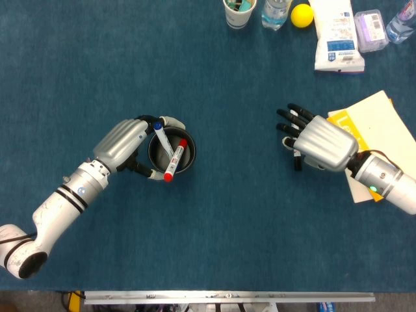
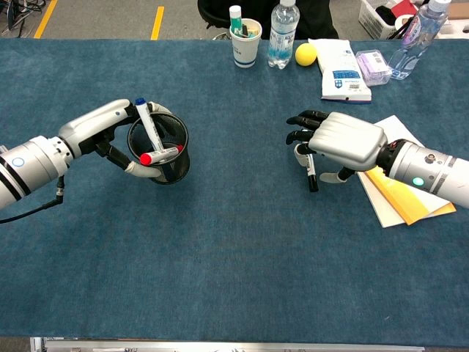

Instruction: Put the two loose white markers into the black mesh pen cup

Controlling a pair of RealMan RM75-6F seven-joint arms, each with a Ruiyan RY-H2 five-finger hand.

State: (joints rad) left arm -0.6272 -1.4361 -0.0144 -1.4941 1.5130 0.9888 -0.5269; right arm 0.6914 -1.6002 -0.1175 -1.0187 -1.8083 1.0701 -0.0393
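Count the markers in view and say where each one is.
3. A blue-capped marker and a red-capped marker sit in the black mesh cup; a black-capped marker lies on the table under the right hand. The paper cup may hold more.

The middle of the bench (image 1: 227,214), between the two hands, is bare blue cloth, and so is most of the lower half of both views. At left centre the left hand (image 1: 123,146) wraps the black mesh pen cup (image 1: 171,153), whose mouth is crossed by two slanting markers (image 1: 170,151). At right centre the right hand (image 1: 318,142) covers a marker (image 2: 311,170), with stacked papers (image 1: 377,130) just beyond. A paper cup (image 2: 245,37), bottles (image 2: 281,33), ball (image 2: 305,53) and packet (image 2: 339,70) crowd the top edge.
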